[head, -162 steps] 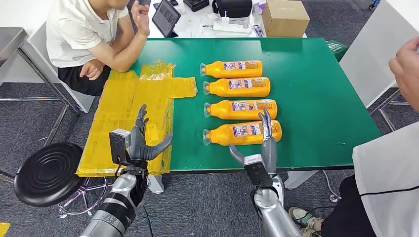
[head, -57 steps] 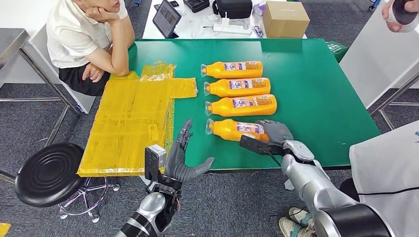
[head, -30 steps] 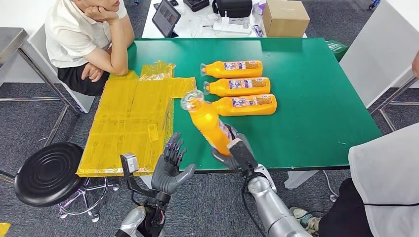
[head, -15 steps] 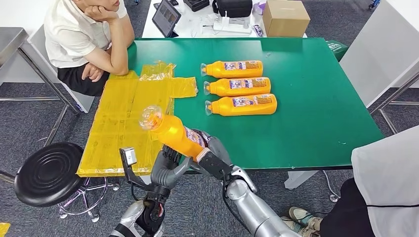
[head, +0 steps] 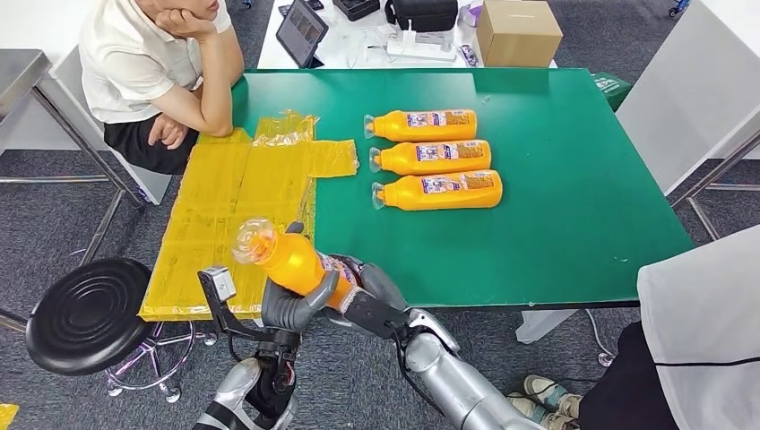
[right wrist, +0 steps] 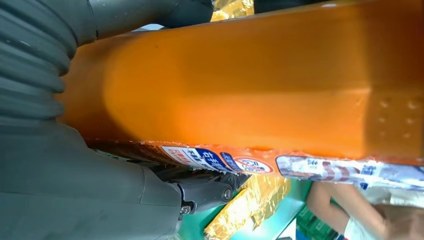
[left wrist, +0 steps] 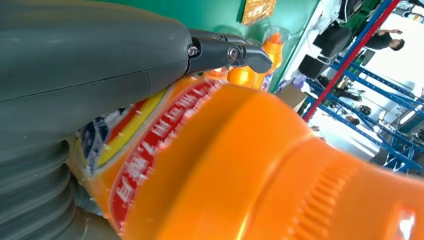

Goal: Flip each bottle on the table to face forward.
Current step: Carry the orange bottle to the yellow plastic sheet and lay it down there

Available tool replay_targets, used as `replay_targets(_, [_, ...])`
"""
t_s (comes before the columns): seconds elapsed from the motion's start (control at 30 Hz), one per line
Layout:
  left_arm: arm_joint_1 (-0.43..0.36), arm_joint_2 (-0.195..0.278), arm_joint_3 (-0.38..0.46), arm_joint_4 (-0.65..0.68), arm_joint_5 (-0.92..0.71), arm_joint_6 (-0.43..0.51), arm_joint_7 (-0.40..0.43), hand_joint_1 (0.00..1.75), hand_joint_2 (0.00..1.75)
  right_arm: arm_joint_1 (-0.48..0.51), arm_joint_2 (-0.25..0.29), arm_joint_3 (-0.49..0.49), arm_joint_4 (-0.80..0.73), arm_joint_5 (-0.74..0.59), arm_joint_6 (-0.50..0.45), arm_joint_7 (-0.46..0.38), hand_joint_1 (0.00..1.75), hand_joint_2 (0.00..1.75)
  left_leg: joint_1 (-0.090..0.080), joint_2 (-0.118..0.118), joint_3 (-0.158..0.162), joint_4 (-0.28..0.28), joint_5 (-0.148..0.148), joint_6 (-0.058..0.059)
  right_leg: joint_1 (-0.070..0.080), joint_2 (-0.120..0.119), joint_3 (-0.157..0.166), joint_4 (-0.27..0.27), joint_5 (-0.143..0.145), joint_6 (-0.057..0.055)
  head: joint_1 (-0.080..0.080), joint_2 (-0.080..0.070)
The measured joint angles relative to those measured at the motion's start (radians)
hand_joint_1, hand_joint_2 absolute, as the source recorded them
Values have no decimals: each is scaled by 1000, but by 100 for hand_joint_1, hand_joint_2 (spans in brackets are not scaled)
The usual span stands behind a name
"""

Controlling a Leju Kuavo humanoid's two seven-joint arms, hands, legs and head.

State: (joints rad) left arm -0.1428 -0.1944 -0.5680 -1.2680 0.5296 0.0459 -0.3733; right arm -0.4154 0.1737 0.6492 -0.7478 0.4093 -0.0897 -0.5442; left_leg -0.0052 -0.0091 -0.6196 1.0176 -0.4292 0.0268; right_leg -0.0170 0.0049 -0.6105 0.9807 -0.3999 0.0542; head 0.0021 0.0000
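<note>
An orange bottle with a clear cap hangs tilted in the air off the table's near-left edge, cap pointing up and left. My left hand grips its middle from below, thumb wrapped over it. My right hand holds its base end. In the left wrist view the bottle lies against my left hand. In the right wrist view its orange side lies against my right hand. Three more orange bottles lie in a column on the green table, caps pointing left, labels up.
A crinkled yellow plastic sheet covers the table's left part. A person sits at the far-left corner, another person stands at the right. A black stool stands at lower left. A cardboard box sits behind the table.
My right hand lifted the nearest bottle off the table and carried it left. My left hand has come up and closed around its middle.
</note>
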Motion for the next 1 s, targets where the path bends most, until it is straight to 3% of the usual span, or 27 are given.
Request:
replay_targets(0.03, [-1,0,3,5,-3,-8,0,175,175,-4,-1,7,2,4,0,2,175,175,0,0,0,0,0,0,0,0,0,0,0,0,0,0])
replay_targets(0.1, [-3,0,10,16,4,-40,2,175,175,-10,-3,15,7,6,0,3,157,175,0,0,0,0,0,0,0,0,0,0,0,0,0,0])
replay_targets(0.2, [-8,2,27,38,34,-109,8,175,175,-17,-5,27,14,6,0,-2,34,175,0,0,0,0,0,0,0,0,0,0,0,0,0,0])
replay_targets(0.23, [-10,3,32,45,45,-133,11,175,175,-19,-6,31,17,5,0,-5,3,131,0,0,0,0,0,0,0,0,0,0,0,0,0,0])
replay_targets(0.33, [-12,10,46,56,91,-225,25,175,175,-20,-7,39,20,-11,0,-20,0,0,0,0,0,0,0,0,0,0,0,0,0,0,0,0])
replay_targets(0.5, [-10,20,64,58,132,-315,39,175,175,-9,-6,34,20,-47,-2,-49,0,0,0,0,0,0,0,0,0,0,0,0,0,0,0,0])
replay_targets(0.63, [-7,25,73,58,139,-332,38,175,175,7,-2,28,17,-66,-15,-70,0,0,0,0,0,0,0,0,0,0,0,0,0,0,0,0])
replay_targets(0.73, [0,25,86,44,124,-300,21,175,175,51,0,13,-22,-93,-79,-125,0,0,0,0,0,0,0,0,0,0,0,0,0,0,0,0])
replay_targets(0.87, [-1,31,141,2,2,-112,-24,175,175,165,-11,2,-160,-110,-239,-152,0,0,0,0,-1,0,0,0,0,0,-1,0,0,0,0,0])
replay_targets(1.0, [-31,48,212,-8,-249,211,-63,175,175,265,-32,-3,-314,-40,-527,-154,0,0,1,0,-1,0,0,0,0,0,-1,0,0,0,0,0])
